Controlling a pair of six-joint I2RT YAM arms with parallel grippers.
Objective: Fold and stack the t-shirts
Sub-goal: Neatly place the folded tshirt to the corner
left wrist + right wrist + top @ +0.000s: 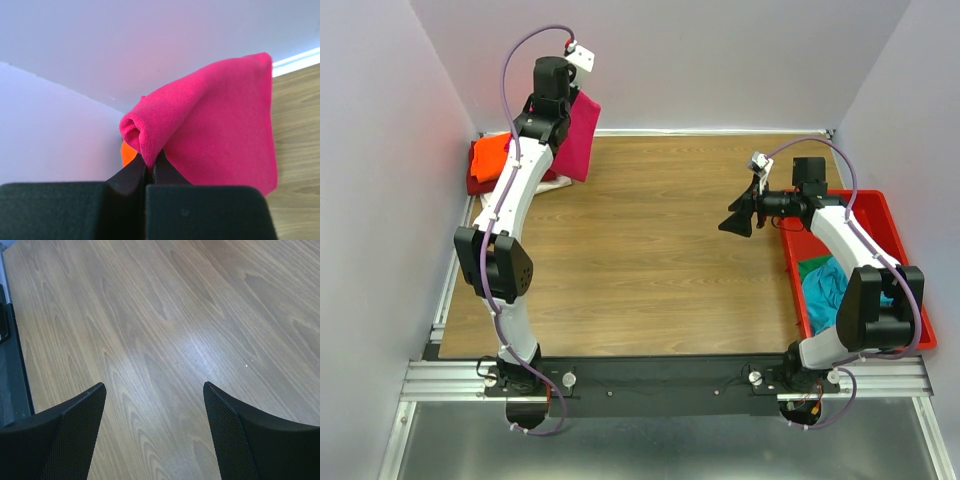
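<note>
The left gripper [149,167] is clamped tight on a bunched fold of the bright pink-red t-shirt [220,130], holding it up above the far left corner of the wooden table [650,250]. The cloth hangs down from the fingers in a loose sheet, close to the back wall. Beneath it in that corner lies an orange t-shirt [490,152] on top of a dark red t-shirt [480,183]. The right gripper [735,222] hangs over bare wood towards the right edge, its jaws spread wide with nothing between them. A red plastic tray [920,338] sits along the right edge, with a teal t-shirt [823,290] and a green t-shirt [812,267] crumpled inside it.
</note>
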